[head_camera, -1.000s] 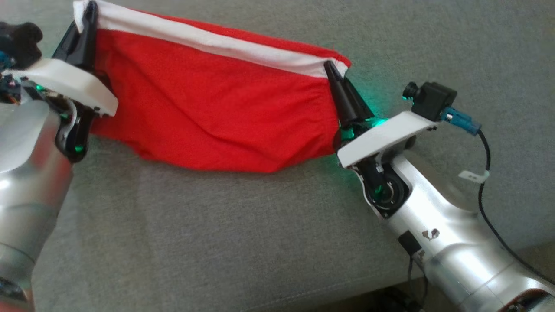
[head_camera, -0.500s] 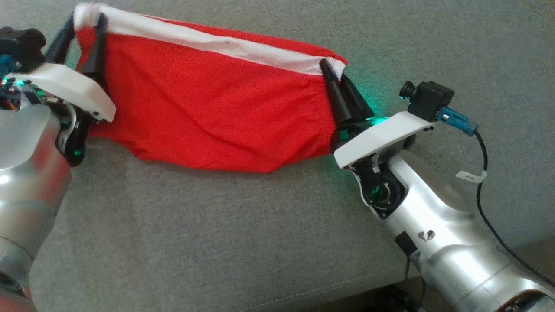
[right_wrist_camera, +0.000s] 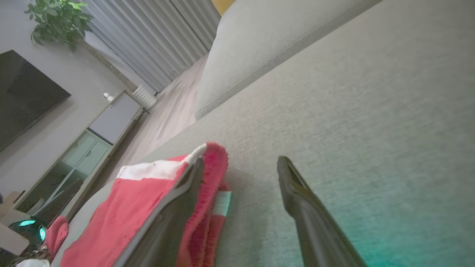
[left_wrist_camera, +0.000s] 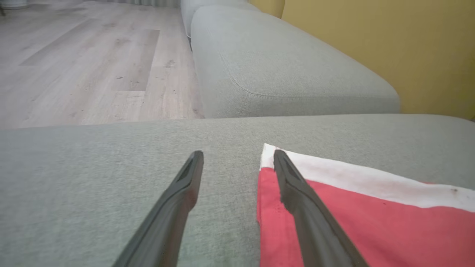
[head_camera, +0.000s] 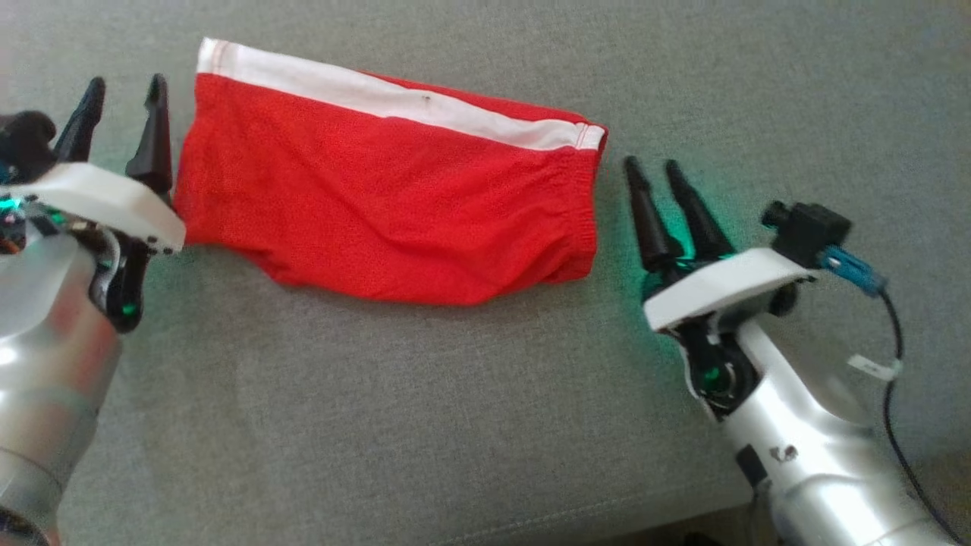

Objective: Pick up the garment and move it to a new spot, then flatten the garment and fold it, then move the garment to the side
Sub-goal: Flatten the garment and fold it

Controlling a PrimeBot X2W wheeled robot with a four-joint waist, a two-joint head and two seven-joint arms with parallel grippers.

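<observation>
Garment (head_camera: 379,205) is seen laid flat on the sofa (head_camera: 425,425) between the left gripper (head_camera: 126,80) and the right gripper (head_camera: 651,163), both spread apart and empty, each just beside one of its short ends. The flat lie could be spoiled, it is judged, if an end were snagged by a gripper as an arm is moved, or if only the top layer were pinched. No container is involved; the garment is borne by the sofa alone.
</observation>
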